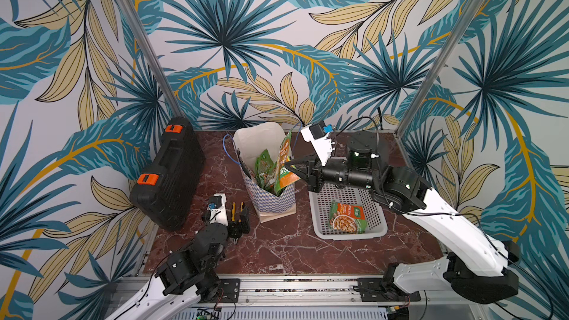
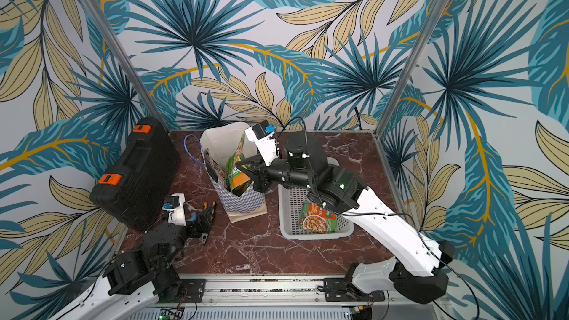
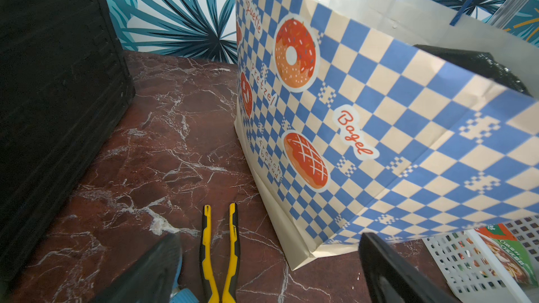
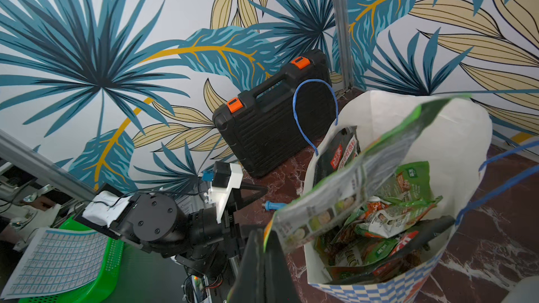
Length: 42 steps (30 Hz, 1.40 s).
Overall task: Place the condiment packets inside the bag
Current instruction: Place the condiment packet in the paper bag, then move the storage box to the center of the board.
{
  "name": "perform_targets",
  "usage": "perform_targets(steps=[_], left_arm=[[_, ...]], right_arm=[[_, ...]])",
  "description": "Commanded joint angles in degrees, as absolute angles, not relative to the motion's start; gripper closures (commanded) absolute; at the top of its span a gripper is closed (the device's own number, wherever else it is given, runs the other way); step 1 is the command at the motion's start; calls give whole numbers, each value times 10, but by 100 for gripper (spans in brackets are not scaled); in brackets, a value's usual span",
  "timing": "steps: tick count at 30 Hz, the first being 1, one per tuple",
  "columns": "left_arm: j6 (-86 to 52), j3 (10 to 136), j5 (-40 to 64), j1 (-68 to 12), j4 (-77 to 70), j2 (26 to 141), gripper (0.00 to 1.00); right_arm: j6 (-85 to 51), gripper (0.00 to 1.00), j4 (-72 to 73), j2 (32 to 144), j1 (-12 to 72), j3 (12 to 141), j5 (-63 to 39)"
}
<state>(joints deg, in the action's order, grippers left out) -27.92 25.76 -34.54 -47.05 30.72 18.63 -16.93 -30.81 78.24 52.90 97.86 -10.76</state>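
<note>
A: Start at the right pincer [image 4: 264, 246]; what has it got?

B: It is clamped on one edge of a green-orange packet [image 4: 350, 176]; the packet slants across the mouth of the bag [image 1: 274, 204], above the packets already inside [image 4: 388, 222]; whether its lower end is past the rim I cannot tell.

A: How will it handle?

B: I judge it light and floppy; thin glossy film, so slippery; it bows away from the pinch in the right wrist view; a hold on the flat sealed edge looks sounder than one on the filled middle.

A: And the bag itself?

B: Paper, upright on the bench [image 1: 277, 250], mouth gaping; probably light enough to shift or crumple if an arm leans on the rim; better to let go from above it.

A: What is left outside the bag?

B: One packet [image 1: 348, 217], lying flat in the white basket [image 1: 351, 235] just beside the bag; flat and slick, so I would go for its border seam; the basket wall may crowd the fingers.

A: The left pincer [image 1: 241, 221]?

B: Spread wide and holding nothing; low on the bench, near the bag's base on the side away from the basket; yellow-handled pliers [image 3: 220, 257] lie between its fingers.
</note>
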Motion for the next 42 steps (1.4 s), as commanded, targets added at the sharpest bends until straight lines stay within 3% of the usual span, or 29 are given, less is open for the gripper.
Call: perform_targets(steps=[1, 18, 19, 21, 23, 30, 42], left_arm=[[-282, 255, -350, -471, 312, 182, 0], [-280, 253, -349, -471, 309, 182, 0], [-281, 253, -349, -472, 309, 182, 0], [-281, 253, -349, -471, 309, 182, 0], [-281, 253, -349, -471, 309, 182, 0], [-280, 252, -349, -471, 308, 182, 0], [-279, 251, -355, -472, 306, 182, 0]], right_arm=[[-145, 100, -355, 825, 538, 1019, -58], [-91, 100, -506, 1027, 539, 1203, 100], [-91, 93, -513, 1032, 539, 1211, 105], [-94, 68, -521, 1036, 538, 1220, 108], [-95, 56, -525, 1031, 539, 1222, 106], [-100, 49, -538, 983, 539, 1187, 125], [-130, 31, -483, 806, 537, 943, 183]])
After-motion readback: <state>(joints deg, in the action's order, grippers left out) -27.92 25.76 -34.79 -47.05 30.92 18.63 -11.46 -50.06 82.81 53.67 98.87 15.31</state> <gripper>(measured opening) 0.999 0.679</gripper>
